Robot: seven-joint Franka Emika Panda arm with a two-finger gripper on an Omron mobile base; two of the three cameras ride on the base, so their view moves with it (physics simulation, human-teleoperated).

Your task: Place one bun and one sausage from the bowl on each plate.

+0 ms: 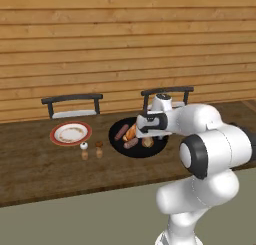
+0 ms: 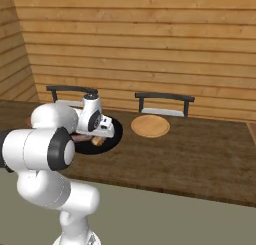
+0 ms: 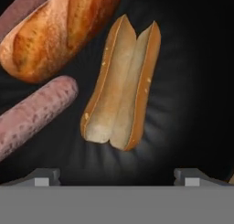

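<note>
Pincer (image 3: 117,176) of mine hangs over the black bowl (image 3: 196,81), jaws spread wide w/ nothing between them. Split hot-dog bun (image 3: 121,86) lies right below in the bowl, cut side up, beyond my fingertips (image 3: 43,176) and not touched. Crusty golden bun (image 3: 57,31) sits just beside it, w/ a sausage (image 3: 34,111) next to that & a second sausage (image 3: 23,6) partly behind the crusty one. White red-rimmed plate (image 1: 70,133) is on the surface left of the bowl, salt & pepper shakers (image 1: 91,150) near it. Tan plate (image 2: 150,125) sits right of the bowl. Both plates bare.
</note>
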